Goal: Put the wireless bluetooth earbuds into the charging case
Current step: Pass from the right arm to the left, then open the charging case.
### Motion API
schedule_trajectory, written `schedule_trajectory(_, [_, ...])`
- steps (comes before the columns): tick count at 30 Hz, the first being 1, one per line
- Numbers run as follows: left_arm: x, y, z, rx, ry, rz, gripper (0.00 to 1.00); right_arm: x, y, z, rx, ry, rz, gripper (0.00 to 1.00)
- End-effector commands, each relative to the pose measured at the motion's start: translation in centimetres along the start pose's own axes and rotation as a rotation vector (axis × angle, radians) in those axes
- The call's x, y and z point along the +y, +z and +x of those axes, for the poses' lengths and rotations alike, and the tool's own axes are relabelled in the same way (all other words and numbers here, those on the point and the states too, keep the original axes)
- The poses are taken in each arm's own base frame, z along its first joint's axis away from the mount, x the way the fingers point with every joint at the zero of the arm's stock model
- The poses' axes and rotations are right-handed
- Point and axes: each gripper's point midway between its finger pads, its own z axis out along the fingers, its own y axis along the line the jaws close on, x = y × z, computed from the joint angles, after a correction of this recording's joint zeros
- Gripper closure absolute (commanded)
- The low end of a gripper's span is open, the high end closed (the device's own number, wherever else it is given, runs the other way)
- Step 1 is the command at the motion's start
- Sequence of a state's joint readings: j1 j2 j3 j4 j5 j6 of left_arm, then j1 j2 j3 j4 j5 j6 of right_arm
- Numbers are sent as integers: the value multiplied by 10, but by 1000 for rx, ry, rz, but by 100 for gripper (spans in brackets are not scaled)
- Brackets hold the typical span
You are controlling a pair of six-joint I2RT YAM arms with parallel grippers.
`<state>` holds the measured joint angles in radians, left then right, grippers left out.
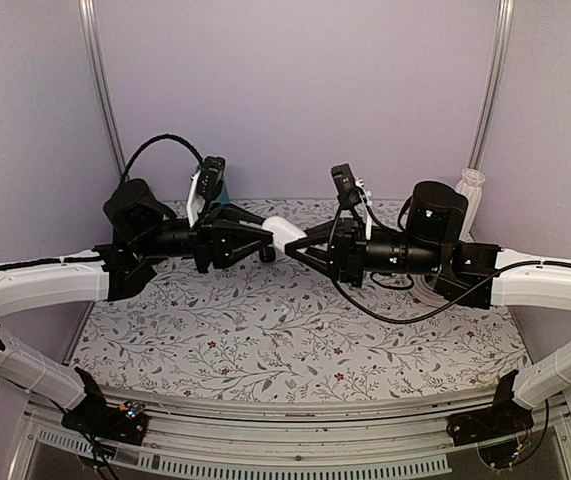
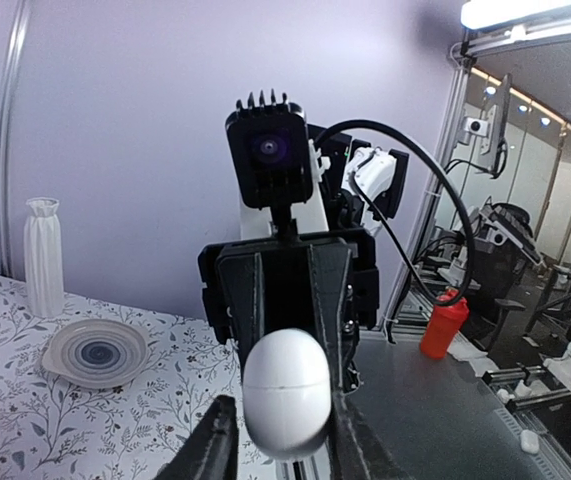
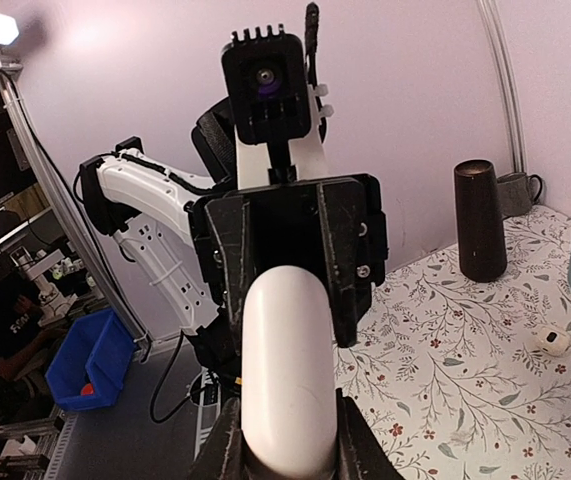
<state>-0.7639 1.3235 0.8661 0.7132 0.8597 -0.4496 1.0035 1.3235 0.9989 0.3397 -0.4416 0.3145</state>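
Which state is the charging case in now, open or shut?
Shut, it seems: the charging case looks like one smooth white oblong, no raised lid, gripped by the left hand and the right hand.

The charging case point(image 3: 287, 370) is smooth white plastic with a soft gloss, and pale highlights show along its rounded end. The left gripper point(image 1: 267, 238) and right gripper point(image 1: 301, 247) are matt black plastic. The arm links point(image 1: 45, 280) behind them are smooth white plastic with a satin sheen. The table cover point(image 1: 295, 330) is a matt floral print; whether it is cloth or paper I cannot tell. In the top view, the frame posts point(image 1: 100, 85) at eleven and one o'clock are brushed metal. In the left wrist view, at nine o'clock, the vase point(image 2: 43, 255) is ribbed matt white and the dish point(image 2: 95, 352) is glossy and translucent. The bottle point(image 2: 442, 325) at three o'clock is shiny red plastic.
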Motion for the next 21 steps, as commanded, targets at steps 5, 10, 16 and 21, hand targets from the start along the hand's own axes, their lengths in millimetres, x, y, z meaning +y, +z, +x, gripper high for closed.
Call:
schedule_trajectory(5, [-7, 2, -1, -2, 30, 26, 100, -6, -1, -6, -34, -9, 43, 88])
schedule_trajectory(10, [-10, 1, -1, 0, 58, 26, 100, -13, -6, -10, -56, -8, 100, 57])
schedule_trajectory(16, [-18, -2, 2, 6, 83, 49, 100, -22, -20, -20, -112, -15, 187, 48])
schedule_trajectory(21, [-19, -3, 6, 14, 77, 63, 100, -21, -23, -25, -124, -25, 191, 48])
